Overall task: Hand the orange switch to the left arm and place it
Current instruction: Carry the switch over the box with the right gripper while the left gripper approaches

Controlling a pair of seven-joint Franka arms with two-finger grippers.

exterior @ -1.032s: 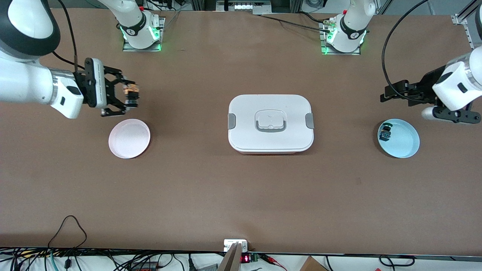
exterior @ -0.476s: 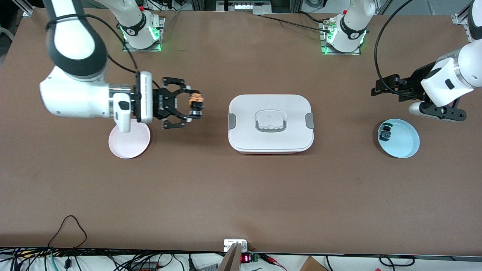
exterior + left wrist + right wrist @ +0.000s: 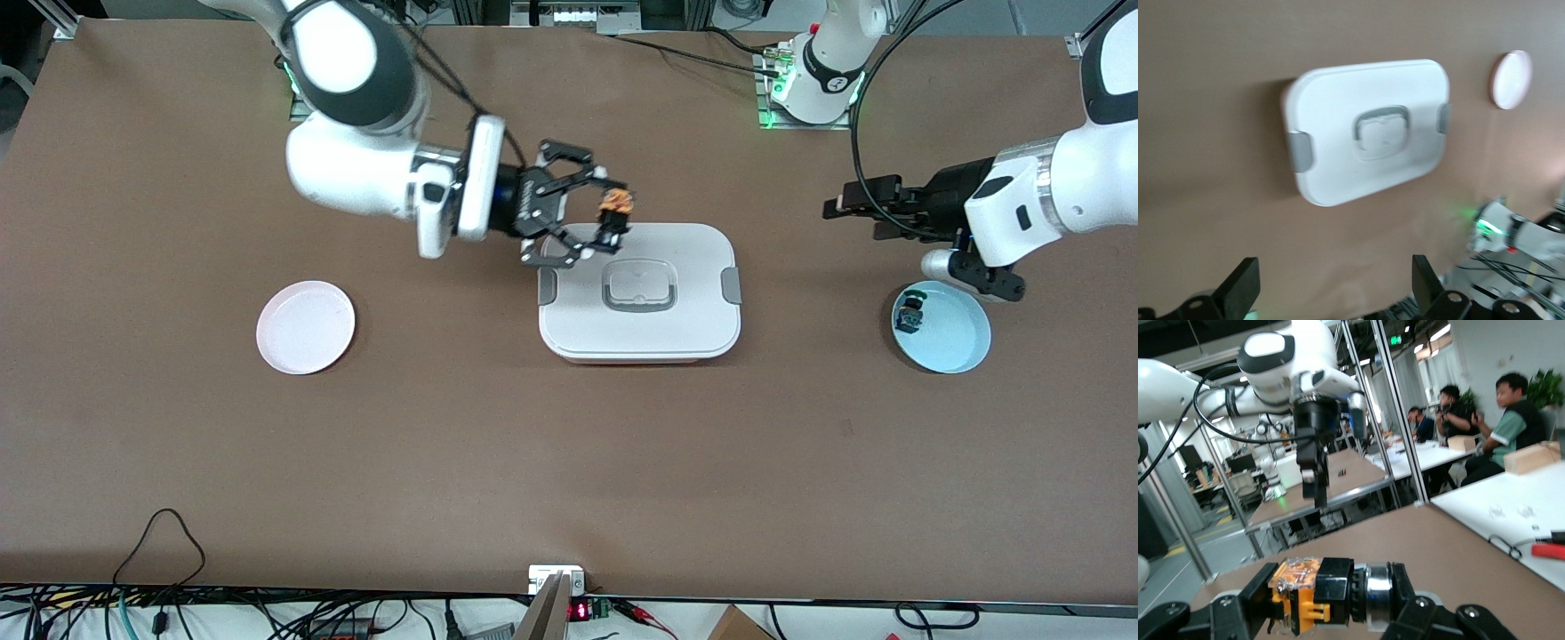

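Observation:
The orange switch (image 3: 614, 204), a small black body with an orange part, hangs in the air with my right gripper (image 3: 608, 219) shut on it. It is over the box's edge that lies toward the robots' bases. The right wrist view shows the orange switch (image 3: 1305, 590) clamped sideways in the right gripper (image 3: 1331, 600). The box (image 3: 638, 293) is white with grey side clips and sits mid-table. My left gripper (image 3: 840, 206) is open and empty, in the air between the box and the blue plate. In the left wrist view the left gripper (image 3: 1331, 287) frames bare table, with the box (image 3: 1368, 130) farther off.
A pink plate (image 3: 305, 326) lies toward the right arm's end of the table. A blue plate (image 3: 965, 342) toward the left arm's end holds a small green-capped switch (image 3: 910, 311). Cables run along the table edge nearest the front camera.
My right arm has swung from beside the pink plate to over the box's edge, carrying the orange switch. My left gripper has moved a little toward the box.

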